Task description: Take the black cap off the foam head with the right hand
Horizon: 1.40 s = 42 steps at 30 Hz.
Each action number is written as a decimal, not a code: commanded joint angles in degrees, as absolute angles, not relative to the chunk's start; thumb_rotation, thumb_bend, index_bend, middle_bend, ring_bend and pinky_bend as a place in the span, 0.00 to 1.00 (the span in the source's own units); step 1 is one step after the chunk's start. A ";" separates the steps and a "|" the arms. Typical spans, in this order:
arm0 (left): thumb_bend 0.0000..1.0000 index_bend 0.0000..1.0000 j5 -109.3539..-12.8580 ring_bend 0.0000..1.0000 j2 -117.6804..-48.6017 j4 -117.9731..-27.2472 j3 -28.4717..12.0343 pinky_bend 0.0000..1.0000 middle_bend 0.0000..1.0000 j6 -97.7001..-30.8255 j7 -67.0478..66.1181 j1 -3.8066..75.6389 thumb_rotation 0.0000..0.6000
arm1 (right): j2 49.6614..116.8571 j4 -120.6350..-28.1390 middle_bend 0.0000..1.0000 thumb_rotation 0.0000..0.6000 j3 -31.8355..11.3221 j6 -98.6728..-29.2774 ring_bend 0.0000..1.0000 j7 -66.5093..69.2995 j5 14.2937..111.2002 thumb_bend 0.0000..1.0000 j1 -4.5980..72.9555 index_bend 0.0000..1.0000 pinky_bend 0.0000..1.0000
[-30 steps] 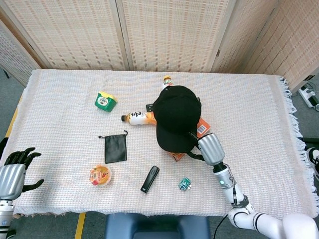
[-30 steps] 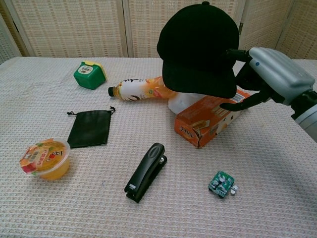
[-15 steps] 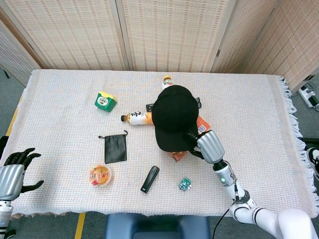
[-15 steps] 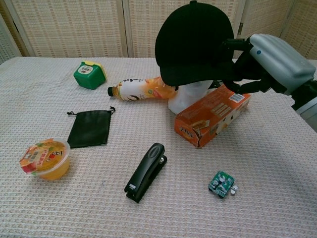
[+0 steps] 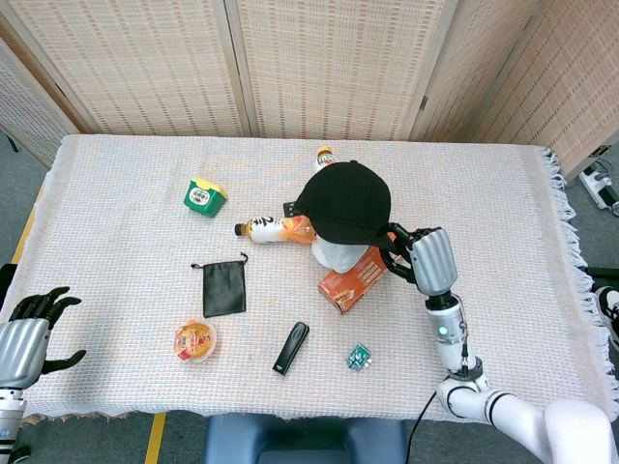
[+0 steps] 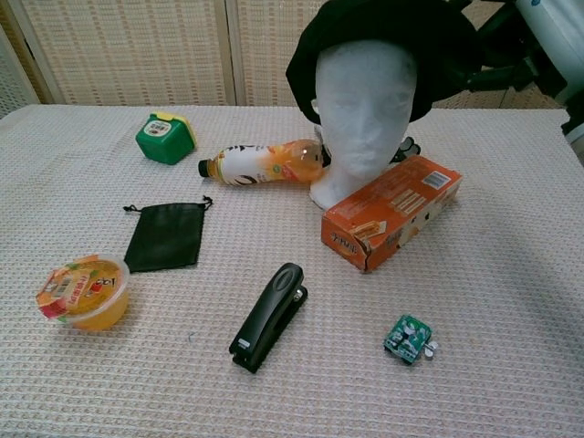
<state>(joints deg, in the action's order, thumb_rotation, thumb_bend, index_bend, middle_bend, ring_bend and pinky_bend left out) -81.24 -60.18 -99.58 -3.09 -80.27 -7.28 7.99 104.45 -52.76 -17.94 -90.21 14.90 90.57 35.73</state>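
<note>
The black cap (image 6: 383, 27) is raised and tipped back over the white foam head (image 6: 367, 119), whose face shows bare below the brim. My right hand (image 6: 552, 41) grips the cap's right edge at the top right of the chest view. From the head view, the cap (image 5: 346, 201) still covers the top of the foam head (image 5: 334, 253), and my right hand (image 5: 430, 259) holds on beside it to the right. My left hand (image 5: 27, 333) hangs off the table's front left corner, fingers apart and holding nothing.
An orange box (image 6: 392, 212) leans at the foam head's base, with a juice bottle (image 6: 260, 162) lying to its left. A green tub (image 6: 165, 137), black pouch (image 6: 164, 234), jelly cup (image 6: 82, 290), black stapler (image 6: 269, 315) and small green gadget (image 6: 408, 338) are spread over the cloth.
My right hand has lifted the cap's brim up and back to the right. The foam head's face, hidden before, is now uncovered. The left hand has not moved.
</note>
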 commanded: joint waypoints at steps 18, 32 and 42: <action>0.12 0.29 -80.67 0.21 -60.19 -99.97 -3.16 0.18 0.19 -78.38 -8.42 9.25 1.00 | 96.30 -46.36 1.00 1.00 -22.34 -84.61 1.00 11.32 85.46 1.00 41.45 0.86 1.00; 0.12 0.29 -81.12 0.21 -60.87 -100.46 -2.63 0.18 0.18 -77.43 -8.47 9.89 1.00 | 82.62 -57.97 1.00 1.00 -13.35 -84.45 1.00 8.37 86.60 1.00 30.55 0.87 1.00; 0.12 0.28 -81.47 0.21 -60.56 -101.09 -2.22 0.18 0.18 -77.58 -8.53 9.79 1.00 | 84.32 -56.98 1.00 1.00 -7.04 -76.33 1.00 7.43 86.22 1.00 28.32 0.86 1.00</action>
<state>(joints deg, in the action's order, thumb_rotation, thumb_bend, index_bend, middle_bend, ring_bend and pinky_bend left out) -81.49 -60.59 -101.07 -2.24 -77.59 -8.51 9.80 83.24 -58.16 -8.46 -78.24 7.80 86.22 28.49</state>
